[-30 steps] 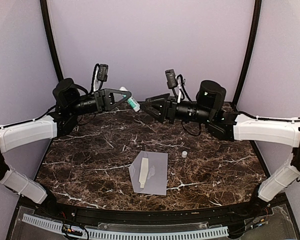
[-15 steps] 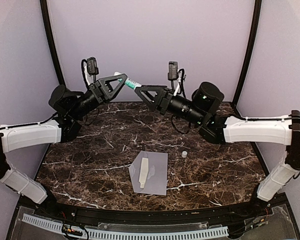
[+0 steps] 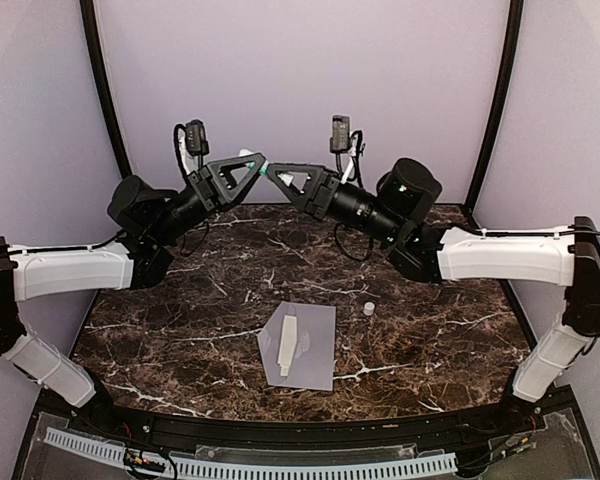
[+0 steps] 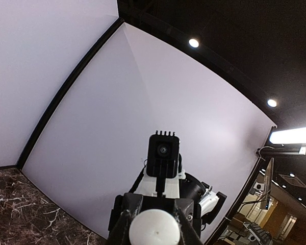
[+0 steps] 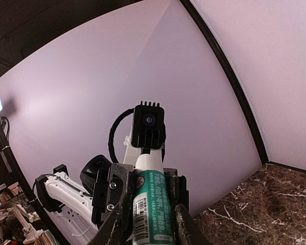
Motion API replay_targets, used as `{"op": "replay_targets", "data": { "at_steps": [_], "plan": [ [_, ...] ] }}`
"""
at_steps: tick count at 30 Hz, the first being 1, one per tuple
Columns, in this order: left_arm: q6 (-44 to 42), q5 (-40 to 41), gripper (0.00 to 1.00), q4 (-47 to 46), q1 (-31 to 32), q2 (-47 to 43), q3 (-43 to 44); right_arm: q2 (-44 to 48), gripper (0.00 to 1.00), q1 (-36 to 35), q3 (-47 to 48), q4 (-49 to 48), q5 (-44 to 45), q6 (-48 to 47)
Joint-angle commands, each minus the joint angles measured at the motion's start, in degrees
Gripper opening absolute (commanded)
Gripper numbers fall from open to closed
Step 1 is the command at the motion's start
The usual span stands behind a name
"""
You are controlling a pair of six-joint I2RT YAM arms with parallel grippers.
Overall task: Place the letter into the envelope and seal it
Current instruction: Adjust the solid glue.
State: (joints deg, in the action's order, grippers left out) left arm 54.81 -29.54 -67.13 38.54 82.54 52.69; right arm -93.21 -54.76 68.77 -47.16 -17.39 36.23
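**Top view.** My left arm (image 3: 70, 270) and right arm (image 3: 510, 255) reach in from the two sides. They meet tip to tip in the upper middle of the frame, above the far edge of the dark marbled worktop (image 3: 180, 310).

**Between the tips.** A glue stick (image 3: 265, 171), a white tube with a green label.
- My left jaws are clamped on it. In the left wrist view its round white end (image 4: 154, 228) sits at bottom centre.
- My right jaws are still closing around the same tube, as shown at bottom centre of the right wrist view.

**On the worktop.**
- The envelope (image 3: 315, 350) lies flat in the lower middle of the top view, well apart from both jaws. Its triangular flap points left.
- A folded cream paper (image 3: 288, 345) lies on top of the envelope, near the flap.
- A small white cap (image 3: 368, 308) sits near the envelope's upper right corner.
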Motion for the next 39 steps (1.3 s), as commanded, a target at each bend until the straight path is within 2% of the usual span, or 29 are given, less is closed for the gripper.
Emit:
{"op": "replay_targets", "data": {
  "at_steps": [1, 5, 13, 25, 27, 29, 30, 33, 37, 39],
  "plan": [
    [0.91, -0.46, 0.00, -3.34, 0.22, 0.01, 1.01, -1.08, 0.29, -0.37, 2.85, -2.04, -1.68, 0.32],
    [1.05, -0.83, 0.00, -3.51, 0.22, 0.32, 1.18, -1.43, 0.26, -0.33, 3.38, -1.45, -1.78, 0.17],
    [1.87, -1.40, 0.00, -4.39, 0.26, 1.07, 1.35, -2.54, 0.27, -0.33, 5.28, 1.19, -2.01, 0.16],
    [2.57, -1.85, 0.01, -4.88, 0.27, 1.89, 1.71, -2.60, 0.08, -0.21, 5.22, 1.68, -1.07, 0.33],
    [2.47, -1.91, 0.06, -4.73, 0.25, 1.96, 1.72, -2.01, 0.07, -0.25, 4.46, 1.46, -0.02, -0.21],
    [2.28, -1.96, 0.19, -4.20, 0.26, 1.82, 1.67, -0.87, 0.07, -0.15, 3.18, 1.45, 1.95, -1.30],
    [2.20, -2.03, 0.32, -4.04, 0.28, 1.65, 1.65, -0.08, 0.07, -0.12, 2.41, 1.80, 3.22, -2.03],
    [1.67, -2.79, 0.56, -1.90, 0.30, 1.05, 1.32, 2.69, 0.07, 0.58, -0.11, 3.08, 6.86, -3.99],
    [-1.12, -3.29, 0.69, 4.84, 0.12, -1.26, -0.61, 6.67, 0.06, 2.69, -2.64, 7.45, 10.72, -6.32],
    [-3.48, -3.47, 0.72, 11.36, -0.13, -3.28, -2.17, 8.61, 0.06, 3.78, -3.79, 11.04, 12.55, -7.50]
  ]
}}
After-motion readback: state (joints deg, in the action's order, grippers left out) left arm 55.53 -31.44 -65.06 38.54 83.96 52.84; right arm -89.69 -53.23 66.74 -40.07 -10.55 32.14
